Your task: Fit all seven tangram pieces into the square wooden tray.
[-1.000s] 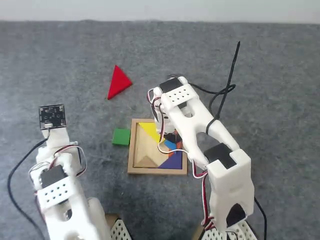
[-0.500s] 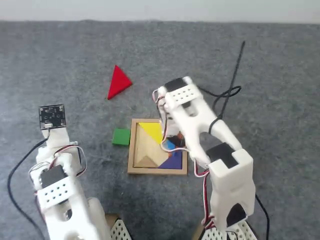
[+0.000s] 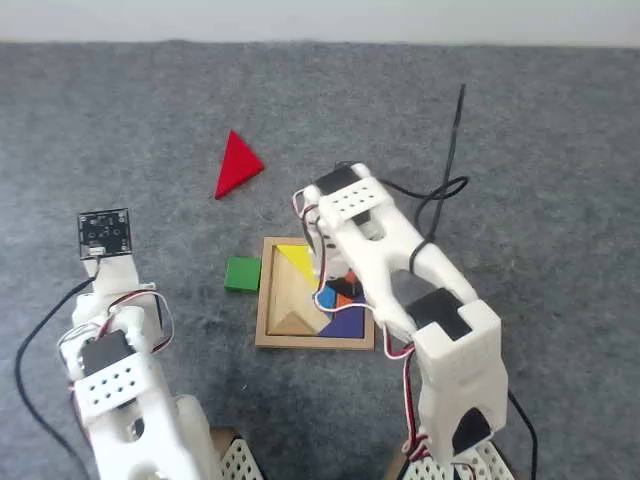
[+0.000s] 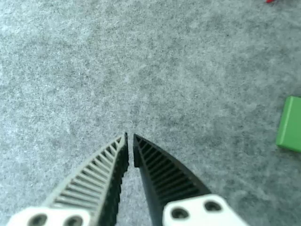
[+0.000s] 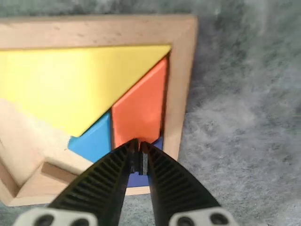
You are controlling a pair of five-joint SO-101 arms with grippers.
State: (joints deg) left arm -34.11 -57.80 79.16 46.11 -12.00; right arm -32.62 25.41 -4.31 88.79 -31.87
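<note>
The square wooden tray [image 3: 310, 343] sits mid-table on the grey carpet [image 3: 150, 120], already holding a yellow triangle [image 5: 80, 80], a blue piece [image 5: 91, 141], an orange piece [image 5: 141, 110] and a purple one [image 3: 350, 322]. The right gripper [image 5: 139, 153] is over it, jaws pinched together on nothing, tips at the orange piece's near end. The green square [image 3: 242, 273] lies just beside the tray's left rim, and the red triangle [image 3: 237, 167] is beyond the tray, just a little to its left. The left gripper [image 4: 130, 139] hangs over bare carpet at the near left, jaws closed and empty. These pieces look thin, stiff, light and smooth-painted, so I'd pinch the square across two parallel edges.
</note>
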